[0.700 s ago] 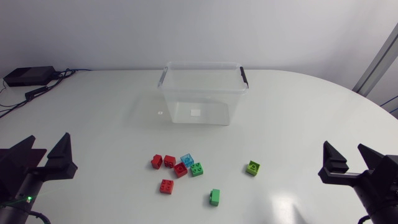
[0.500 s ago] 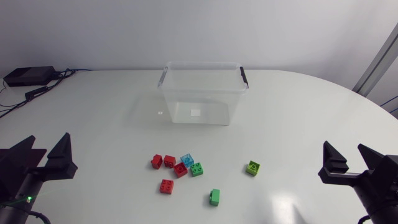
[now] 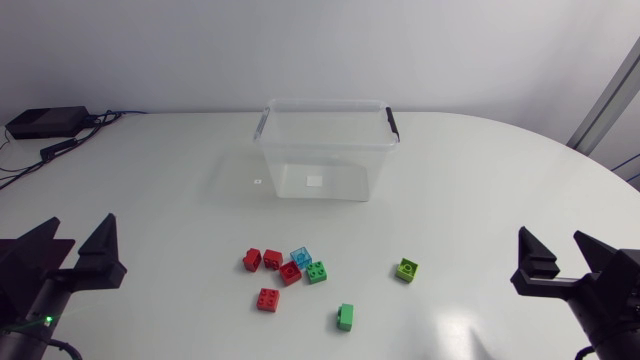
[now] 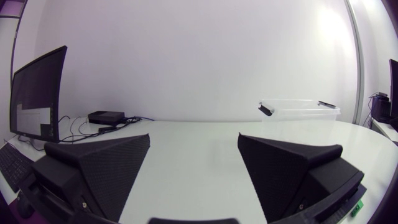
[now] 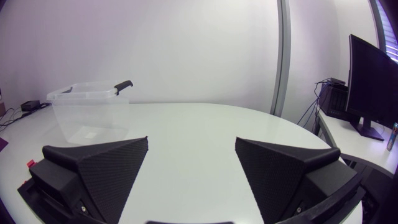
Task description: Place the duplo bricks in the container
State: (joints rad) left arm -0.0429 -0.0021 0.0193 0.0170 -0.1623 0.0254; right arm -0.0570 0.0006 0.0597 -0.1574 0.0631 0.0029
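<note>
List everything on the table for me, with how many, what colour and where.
container: one, clear, black handles, far middle
red bricks: four, red, near-middle cluster
blue brick: one, translucent blue, in cluster
green bricks: two, green, one in cluster, one nearer
lime brick: one, lime, right of cluster
black box: one, far left corner
table: one, white
left end effector: black, open, near left
right end effector: black, open, near right

Bare table (image 3: 480,200) runs from left gripper (image 3: 78,222) and right gripper (image 3: 551,235) to bricks (image 3: 290,270); middle ones packed tight; container (image 3: 325,150) open-topped.
</note>
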